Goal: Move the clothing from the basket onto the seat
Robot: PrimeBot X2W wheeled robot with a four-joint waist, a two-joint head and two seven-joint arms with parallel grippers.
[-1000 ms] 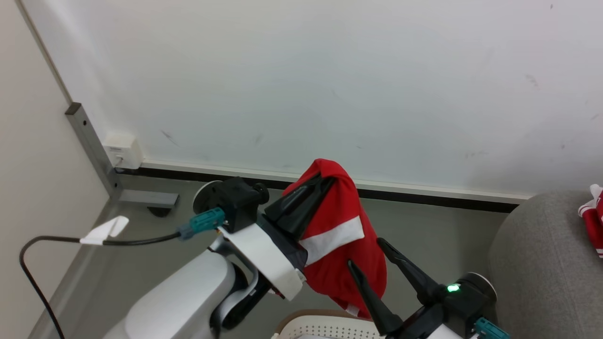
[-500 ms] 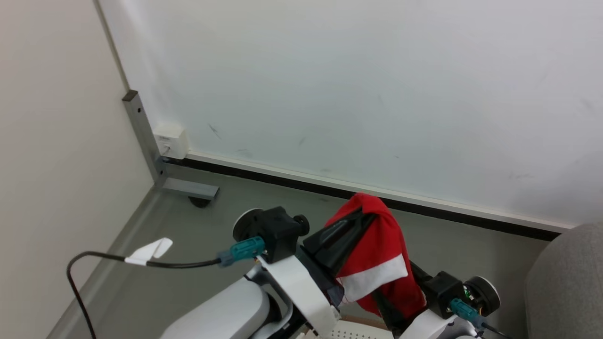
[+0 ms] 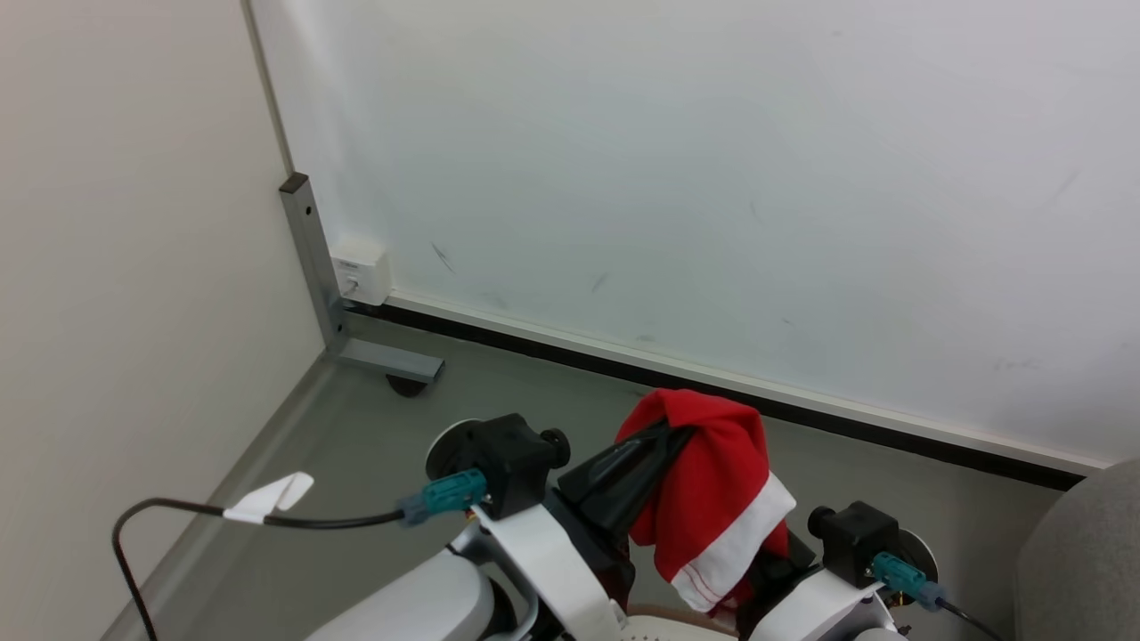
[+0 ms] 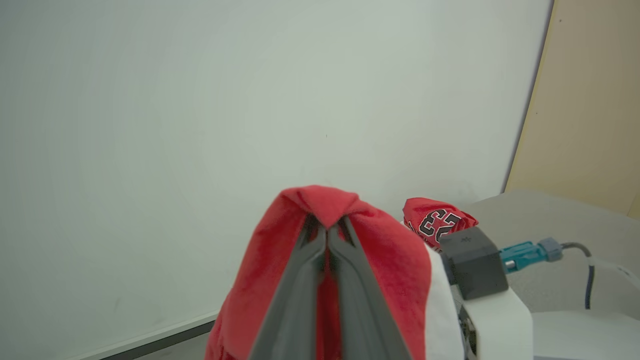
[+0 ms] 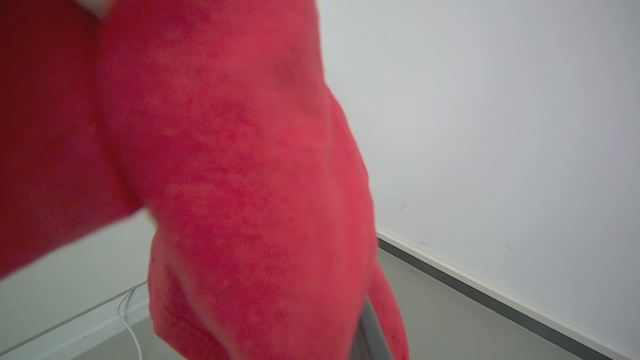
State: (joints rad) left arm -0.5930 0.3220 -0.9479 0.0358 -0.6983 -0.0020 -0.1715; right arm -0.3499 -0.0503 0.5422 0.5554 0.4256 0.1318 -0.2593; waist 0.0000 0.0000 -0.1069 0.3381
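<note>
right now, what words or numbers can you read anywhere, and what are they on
"23": black with white edges, on the red jersey bunched on the grey seat, seen tilted in the left wrist view.
White wall box: a small mark, too small to read.
White tag on the cable: nothing readable.
Red cloth in the left gripper: no print shows.

Pinched at the tip of the left gripper and draped over it: a garment, hanging between the two arms. Just under its hem, the basket. Far right, the seat, a jersey on it. Behind, floor and wall. In the left corner, a post, with a socket box just right of it.
</note>
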